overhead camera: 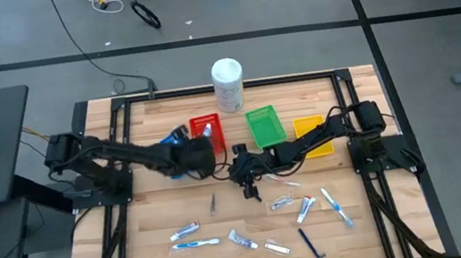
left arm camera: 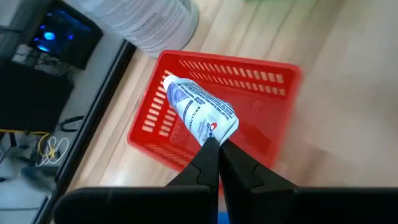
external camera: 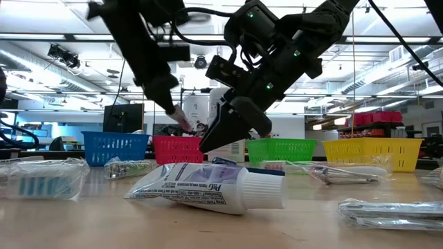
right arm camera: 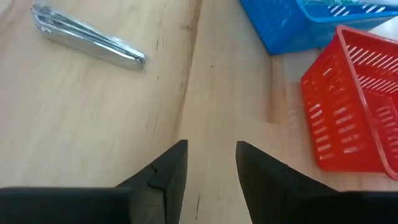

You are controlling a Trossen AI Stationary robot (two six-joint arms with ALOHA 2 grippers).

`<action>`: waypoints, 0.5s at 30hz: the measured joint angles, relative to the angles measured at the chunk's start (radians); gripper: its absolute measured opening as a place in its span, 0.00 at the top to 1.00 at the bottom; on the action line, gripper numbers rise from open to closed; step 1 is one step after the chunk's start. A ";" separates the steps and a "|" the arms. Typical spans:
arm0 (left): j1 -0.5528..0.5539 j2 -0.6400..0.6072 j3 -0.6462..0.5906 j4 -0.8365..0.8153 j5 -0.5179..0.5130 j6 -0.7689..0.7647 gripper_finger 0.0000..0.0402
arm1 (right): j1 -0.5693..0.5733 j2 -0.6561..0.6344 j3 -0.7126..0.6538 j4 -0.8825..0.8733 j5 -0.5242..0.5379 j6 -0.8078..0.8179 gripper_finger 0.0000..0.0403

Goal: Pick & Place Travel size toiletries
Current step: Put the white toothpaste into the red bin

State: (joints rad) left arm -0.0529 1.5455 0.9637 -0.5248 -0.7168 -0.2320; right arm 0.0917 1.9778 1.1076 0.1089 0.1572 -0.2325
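While the left claw (left arm camera: 219,149) pinches a toothpaste tube (left arm camera: 202,115) pointing lengthwise over the red basket (left arm camera: 261,81), the right claw (right arm camera: 211,155) gapes empty.

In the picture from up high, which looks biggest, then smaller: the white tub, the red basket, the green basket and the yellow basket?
1. White tub: looks biggest, but it stands tall, nearer the camera, so unsure.
2. Red basket and green basket: they look about alike, though the left arm covers part of the red one.
3. Yellow basket: partly hidden under the right arm, so cannot rank.

Left end effector (left arm camera: 216,144) pinched (right (right arm camera: 210,155) parted)
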 joint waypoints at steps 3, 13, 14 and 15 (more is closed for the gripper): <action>0.072 0.003 -0.001 0.061 0.052 0.102 0.98 | 0.000 0.000 0.000 -0.001 0.000 0.000 0.64; 0.250 0.038 0.000 0.081 0.317 0.178 0.95 | 0.000 0.000 0.000 -0.008 -0.001 0.000 0.64; 0.258 0.043 0.001 0.082 0.324 0.179 0.94 | 0.000 0.000 0.000 -0.009 -0.001 0.000 0.64; 0.267 0.045 -0.002 0.068 0.327 0.179 0.94 | 0.000 0.000 0.000 -0.008 -0.001 0.000 0.64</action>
State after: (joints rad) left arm 0.2137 1.5902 0.9619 -0.4566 -0.3902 -0.0534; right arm 0.0917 1.9778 1.1076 0.1004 0.1562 -0.2325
